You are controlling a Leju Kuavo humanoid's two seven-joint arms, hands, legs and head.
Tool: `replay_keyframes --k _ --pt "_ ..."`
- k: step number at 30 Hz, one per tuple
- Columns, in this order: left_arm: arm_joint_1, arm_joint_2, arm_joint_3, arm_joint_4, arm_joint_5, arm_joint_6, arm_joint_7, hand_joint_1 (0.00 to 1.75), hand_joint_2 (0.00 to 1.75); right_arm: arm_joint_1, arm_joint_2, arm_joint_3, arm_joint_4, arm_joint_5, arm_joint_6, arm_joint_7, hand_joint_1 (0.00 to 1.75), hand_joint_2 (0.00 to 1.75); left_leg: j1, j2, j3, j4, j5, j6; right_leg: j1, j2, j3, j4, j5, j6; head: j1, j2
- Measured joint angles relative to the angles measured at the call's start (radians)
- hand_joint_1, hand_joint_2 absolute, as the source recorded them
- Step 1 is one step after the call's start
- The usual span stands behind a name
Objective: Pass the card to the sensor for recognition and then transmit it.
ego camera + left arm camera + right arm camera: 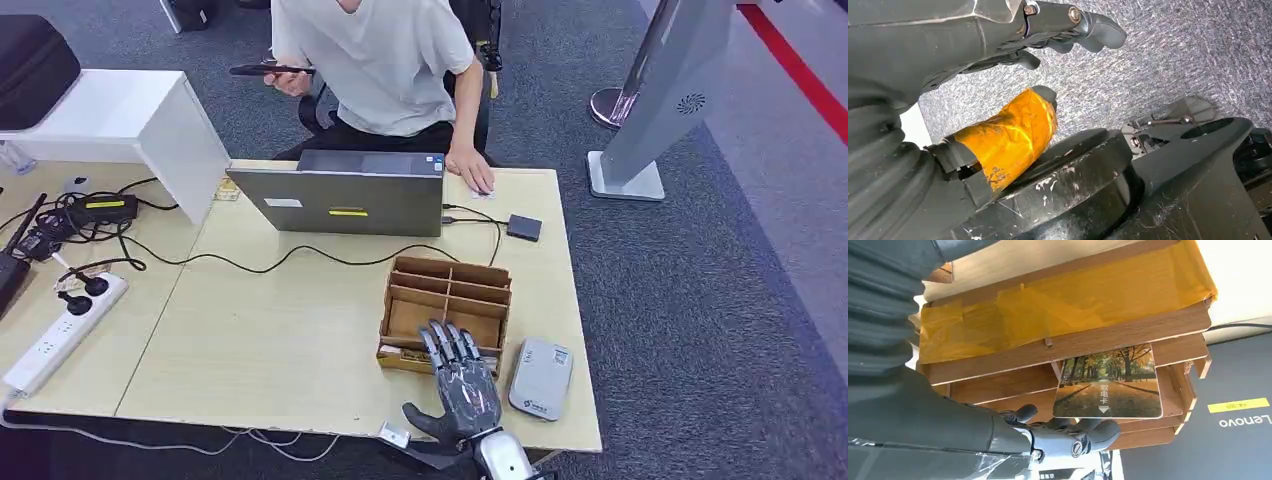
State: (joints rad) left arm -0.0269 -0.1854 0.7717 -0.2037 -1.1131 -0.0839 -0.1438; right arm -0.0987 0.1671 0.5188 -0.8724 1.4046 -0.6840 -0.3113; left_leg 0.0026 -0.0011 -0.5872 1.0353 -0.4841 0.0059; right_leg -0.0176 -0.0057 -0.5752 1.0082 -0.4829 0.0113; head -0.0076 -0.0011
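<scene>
Right hand [463,385]: fingers spread flat, holding nothing, over the near edge of the wooden organizer [446,312].
Card [1109,383]: standing in its near compartment.
Sensor [540,377]: right of hand.
Left hand [1013,45]: fingers loosely curled, holding nothing.

Glossy printed card [1108,385] in a matt wooden organizer [446,312], taped with yellow film.

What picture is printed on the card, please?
An autumn tree-lined path on the card; right wrist view.

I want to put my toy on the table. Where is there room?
The big bare patch of table between the black cable, the power strip and the wooden box. It's crowded near the laptop and around the right hand.
</scene>
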Motion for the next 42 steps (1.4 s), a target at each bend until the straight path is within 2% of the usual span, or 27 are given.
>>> replay_keyframes --k 2,3,9,29,34,42 --pt "0.0 0.0 0.0 0.0 0.0 0.0 0.0 0.0 1.75 0.0 0.0 0.0 0.0 0.0 0.0 0.0 0.0 1.75 0.0 0.0 0.0 0.0 0.0 0.0 0.0 0.0 0.0 0.0 0.0 0.0 0.0 0.0" --pt "0.0 0.0 0.0 0.0 0.0 0.0 0.0 0.0 1.75 0.0 0.0 0.0 0.0 0.0 0.0 0.0 1.75 1.75 0.0 0.0 0.0 0.0 0.0 0.0 0.0 0.0 0.0 0.0 0.0 0.0 0.0 0.0" --pt "0.0 0.0 0.0 0.0 0.0 0.0 0.0 0.0 1.75 0.001 0.0 -0.002 0.003 -0.013 -0.001 -0.023 1.75 1.75 0.0 0.0 0.0 0.0 0.0 0.0 0.0 0.0 0.0 0.0 0.0 0.0 0.0 0.0" --pt "0.0 0.0 0.002 0.0 0.0 -0.003 -0.004 0.0 1.75 -0.004 0.0 -0.004 -0.009 -0.02 -0.018 -0.04 1.75 1.75 0.0 0.001 0.006 0.0 0.0 0.0 0.0 0.001 0.006 0.0 0.0 0.0 0.0 0.0" --pt "0.0 0.0 0.005 0.0 -0.001 -0.016 -0.029 0.0 1.75 0.001 0.0 -0.009 -0.006 -0.023 -0.018 -0.046 1.75 1.75 0.0 0.001 0.006 0.0 0.0 0.0 0.0 0.001 0.006 0.0 0.0 0.0 0.0 0.0" --pt "0.0 -0.001 0.01 0.0 0.0 0.012 -0.052 0.0 1.75 -0.003 0.003 -0.024 0.012 -0.114 -0.018 -0.076 1.75 1.75 0.0 0.001 0.006 0.0 0.0 0.0 0.0 0.0 0.006 0.0 0.0 0.0 0.0 0.0"
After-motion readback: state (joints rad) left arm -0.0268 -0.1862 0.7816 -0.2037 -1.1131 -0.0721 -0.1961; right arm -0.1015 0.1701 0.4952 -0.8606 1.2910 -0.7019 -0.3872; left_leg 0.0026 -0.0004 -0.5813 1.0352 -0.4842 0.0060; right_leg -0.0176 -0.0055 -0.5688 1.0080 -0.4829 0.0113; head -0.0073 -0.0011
